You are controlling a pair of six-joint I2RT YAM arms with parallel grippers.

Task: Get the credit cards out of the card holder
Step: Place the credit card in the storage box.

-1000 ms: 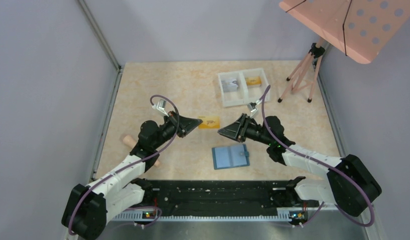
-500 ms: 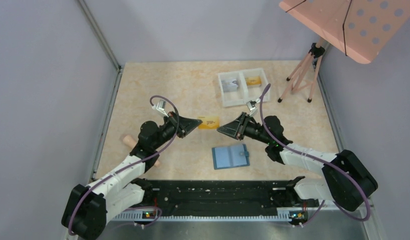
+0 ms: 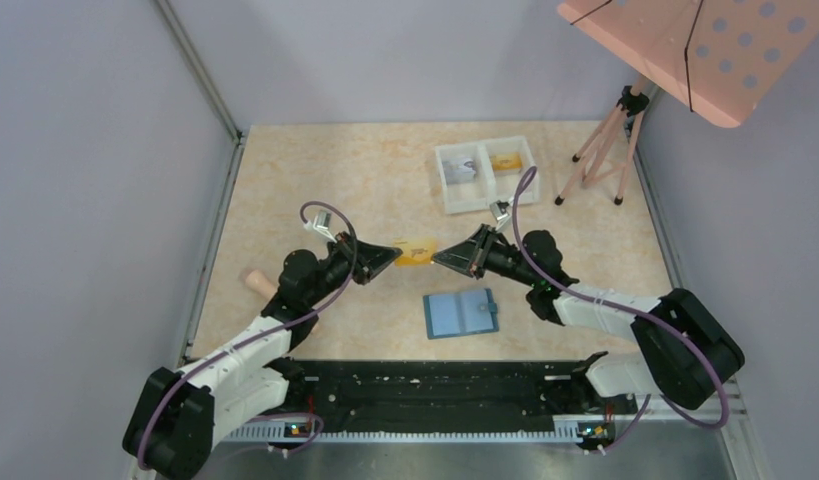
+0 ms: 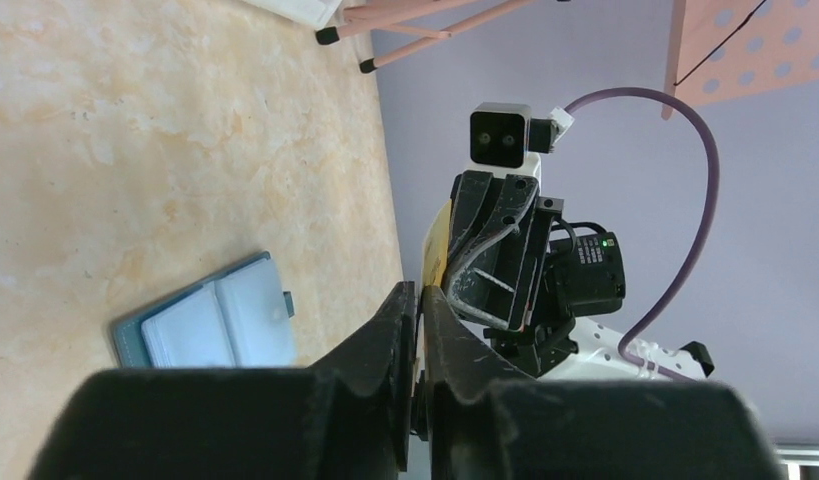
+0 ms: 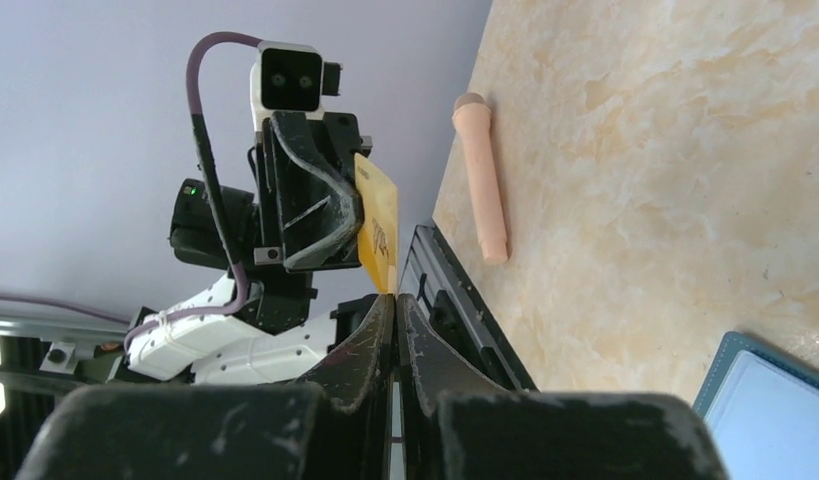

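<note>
An orange-gold card (image 3: 415, 252) hangs above the worktop (image 3: 315, 180), caught between the 2 arms. The left pincer (image 3: 393, 256) is starting to open at its left end and the right pincer (image 3: 437, 260) is clenched on its right end, so the card's long axis runs along the line from one pincer to the other. From the right wrist the card (image 5: 377, 225) shows its printed face, its near edge running down between the closed tips of the right pincer (image 5: 395, 300). From the left wrist it is only a thin yellow sliver (image 4: 435, 240) past the left pincer (image 4: 417, 295). The card holder (image 3: 461, 314) lies open and flat on the worktop, nearer the bases than the card and slightly to its right, touched by neither arm; whether cards remain in its pockets I cannot tell. The white tray (image 3: 442, 180), with 1 card in each of its 2 compartments, lies beyond and to the right, nearer the right arm, so the handover looks meant to leave the card with that arm as the left pincer releases
</note>
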